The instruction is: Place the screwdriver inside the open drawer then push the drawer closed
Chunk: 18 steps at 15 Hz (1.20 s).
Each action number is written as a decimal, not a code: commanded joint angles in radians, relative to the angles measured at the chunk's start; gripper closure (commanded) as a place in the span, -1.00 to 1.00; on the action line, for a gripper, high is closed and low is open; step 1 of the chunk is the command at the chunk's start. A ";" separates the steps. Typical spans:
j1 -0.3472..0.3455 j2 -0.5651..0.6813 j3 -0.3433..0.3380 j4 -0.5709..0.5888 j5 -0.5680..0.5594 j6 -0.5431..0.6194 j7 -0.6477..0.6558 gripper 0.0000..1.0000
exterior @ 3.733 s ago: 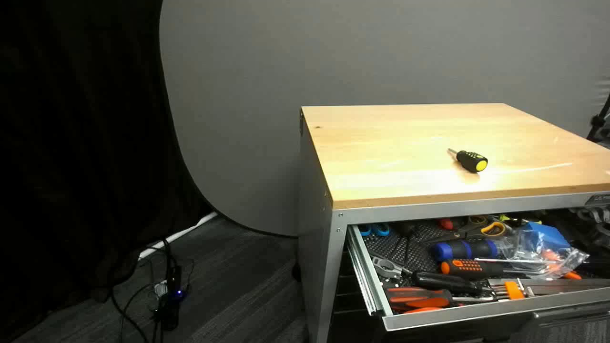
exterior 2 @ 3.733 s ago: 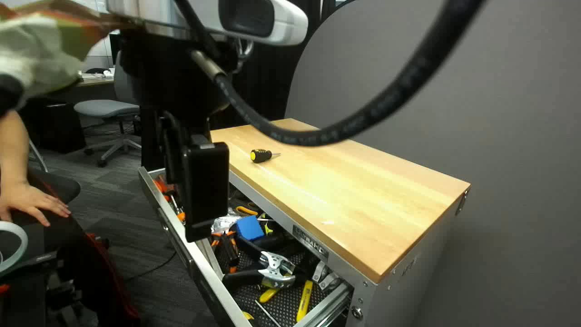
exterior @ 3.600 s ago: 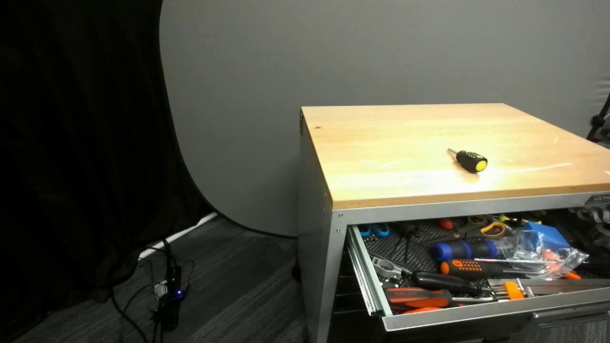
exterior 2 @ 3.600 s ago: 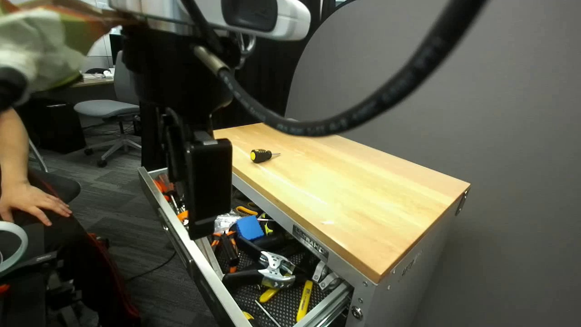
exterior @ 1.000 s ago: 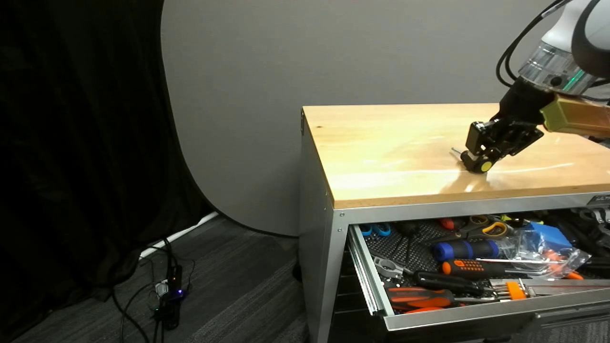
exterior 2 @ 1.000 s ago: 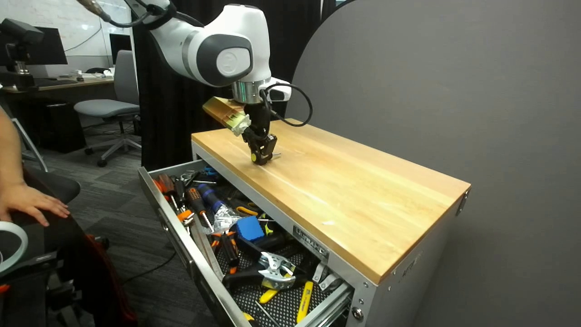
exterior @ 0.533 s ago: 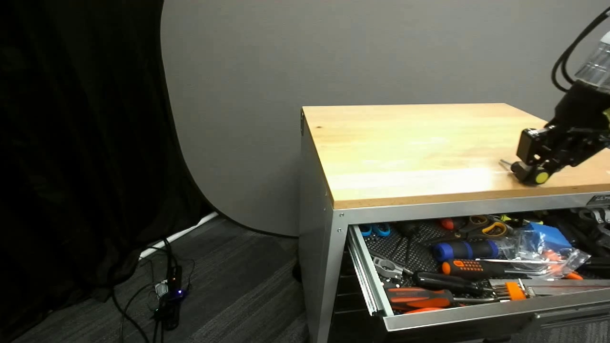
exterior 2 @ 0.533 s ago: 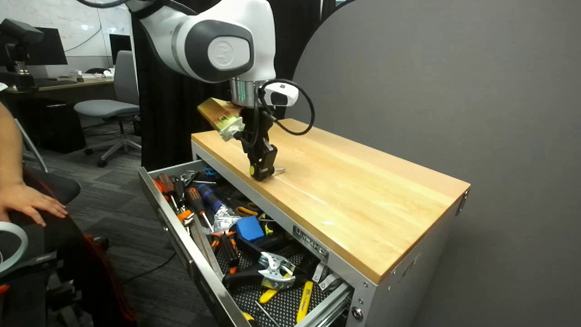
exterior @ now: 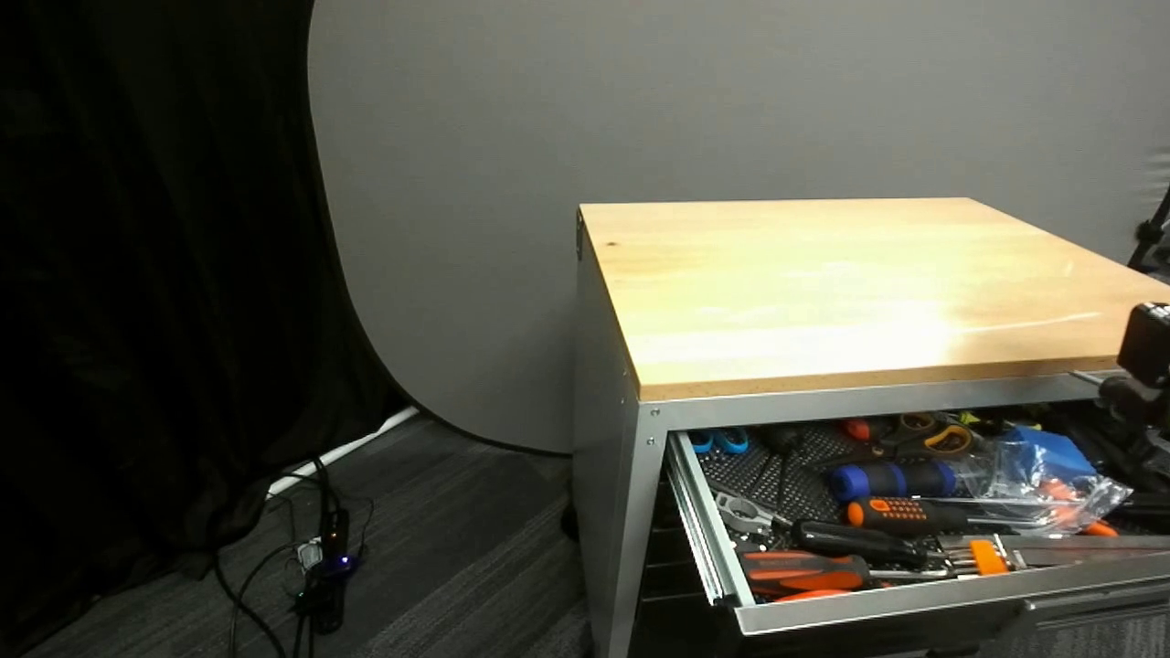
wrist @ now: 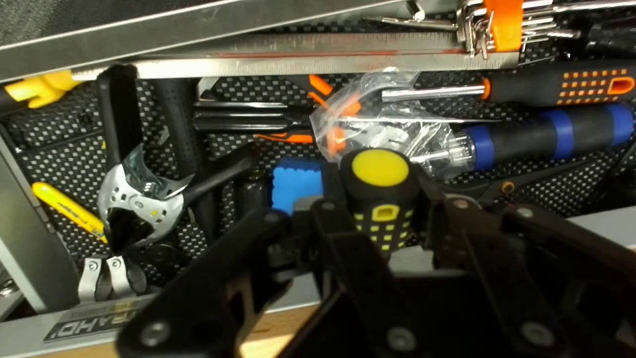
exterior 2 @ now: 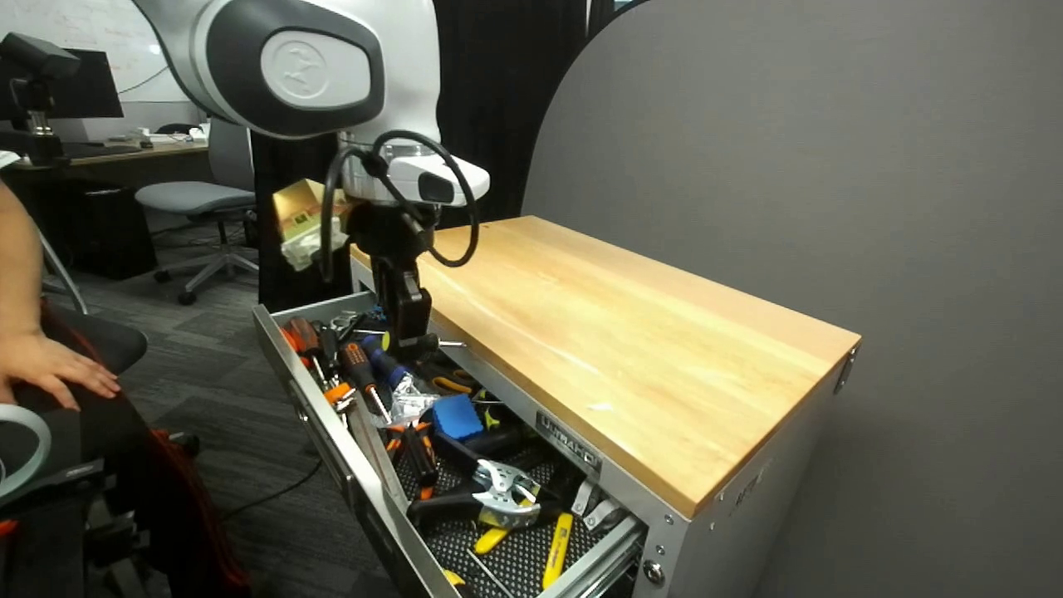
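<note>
The screwdriver (wrist: 380, 168), with its black-and-yellow handle, is off the wooden top and in the jaws of my gripper (wrist: 380, 199). Its yellow handle end faces the wrist camera, and the fingers press on both sides of the handle. In an exterior view the short metal shaft of the screwdriver (exterior 2: 451, 344) points back toward the cabinet's front edge, and my gripper (exterior 2: 409, 339) is above the drawer (exterior 2: 365, 490). That drawer is pulled out and full of tools. At the right border of an exterior view, only part of the gripper shows, beside the screwdriver's shaft (exterior: 1088, 376).
Inside the drawer lie a blue block (exterior 2: 457, 417), a metal spring clamp (exterior 2: 504, 492), an orange-and-black screwdriver (exterior: 900, 514) and a blue-and-black tool (exterior: 891, 479). The wooden top (exterior 2: 631, 349) has a front edge close behind the gripper. A person's hand (exterior 2: 58, 370) rests at far left.
The screwdriver first lay on the wooden top with the gripper apart from it. My gripper then closed on its handle and carried it off the top's front edge, out over the drawer.
</note>
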 commanded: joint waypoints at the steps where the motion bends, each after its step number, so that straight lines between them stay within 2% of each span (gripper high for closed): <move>1: 0.004 -0.020 0.039 -0.059 0.034 0.076 -0.002 0.75; 2: 0.005 -0.011 0.048 -0.063 0.043 0.085 -0.009 -0.18; 4: 0.003 -0.002 0.060 -0.069 0.053 0.108 -0.008 -0.28; 6: -0.007 0.007 0.066 -0.066 0.086 0.105 -0.036 -0.61; 8: -0.027 0.021 0.070 -0.045 0.147 0.025 -0.126 -0.93; 9: -0.046 0.037 0.072 -0.019 0.192 -0.072 -0.211 -1.00; 10: -0.059 0.052 0.062 -0.008 0.212 -0.133 -0.248 -1.00; 13: -0.076 0.108 0.018 0.021 0.101 -0.312 -0.220 -1.00; 15: -0.079 0.158 0.002 0.041 0.040 -0.377 -0.207 -1.00; 16: -0.075 0.180 -0.001 0.040 0.009 -0.367 -0.206 -0.50; 17: -0.069 0.200 -0.005 0.042 -0.019 -0.357 -0.188 -0.47; 18: -0.061 0.219 -0.008 0.041 -0.047 -0.331 -0.168 -0.35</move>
